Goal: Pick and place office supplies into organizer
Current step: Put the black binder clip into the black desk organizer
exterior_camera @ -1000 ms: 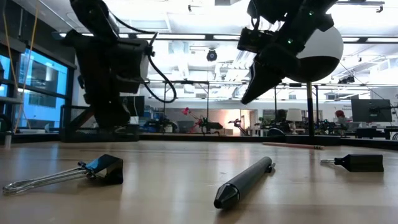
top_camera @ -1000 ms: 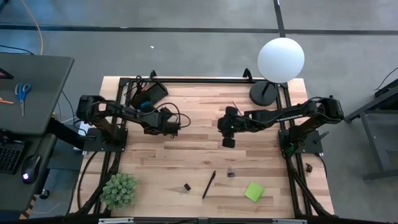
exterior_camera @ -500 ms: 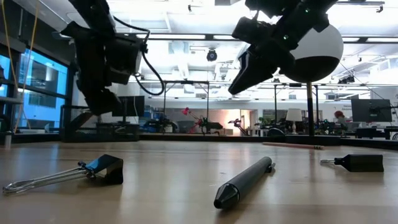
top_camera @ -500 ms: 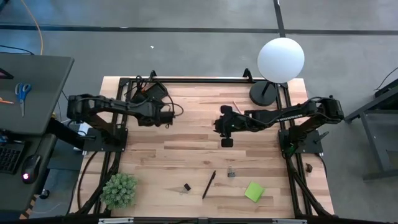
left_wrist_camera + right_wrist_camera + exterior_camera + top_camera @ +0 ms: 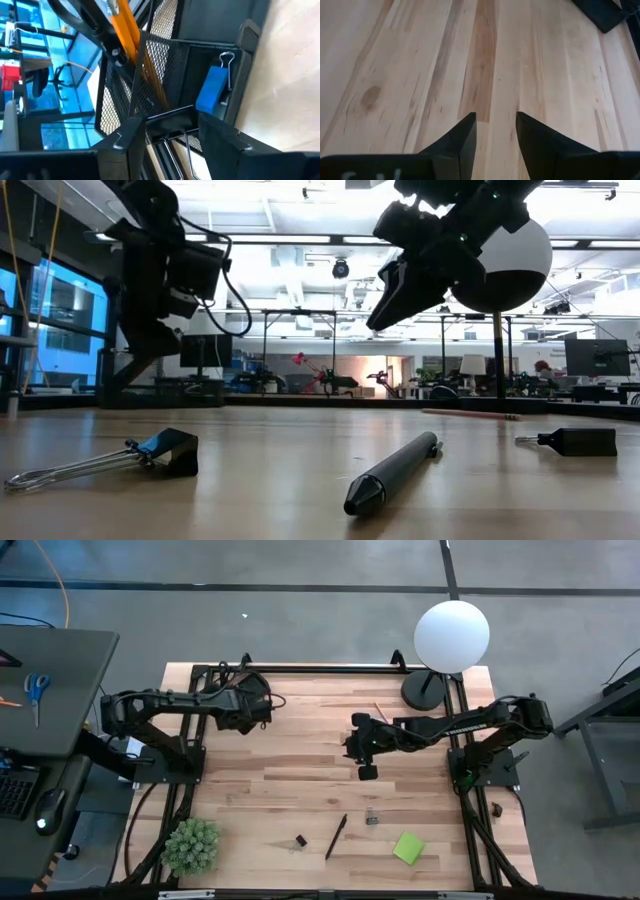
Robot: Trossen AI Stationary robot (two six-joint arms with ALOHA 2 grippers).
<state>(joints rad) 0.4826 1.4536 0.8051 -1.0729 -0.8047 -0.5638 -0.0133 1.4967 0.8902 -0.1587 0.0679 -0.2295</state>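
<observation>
**A:** What is the step in hand?

**B:** I judge it a drop-off. The left gripper [image 5: 170, 142] hangs right above the organizer [image 5: 243, 690], a black mesh tray at the far left corner of the table [image 5: 300, 775]. Its fingers stand partly spread, and I see a black binder clip pinched between them.

**A:** What would doing it well take?

**B:** Lifting straight up from the organizer after letting go, so the fingers don't catch the wire mesh or the orange pencils [image 5: 127, 27] leaning in one compartment. Just beside those pencils a blue binder clip stands against a divider.

**A:** And the other arm?

**B:** The right gripper [image 5: 495, 132] hovers over bare wood well away from the organizer, toward the table's middle. Its fingers are apart and empty.

**A:** What is left outside the organizer?

**B:** Well apart from it, along the near edge: a black pen [image 5: 336, 836], smooth and round with a tapered tip, likely to roll; two binder clips [image 5: 300, 841], hard black bodies with thin springy wire handles; and a green sticky-note pad [image 5: 408, 847], flat and square, awkward to pinch from above. A slim pencil [image 5: 380, 710] lies between the organizer and the lamp base [image 5: 425, 692].

**A:** Any advice there?

**B:** Grip the pen across its middle; take a clip by its body.
</observation>
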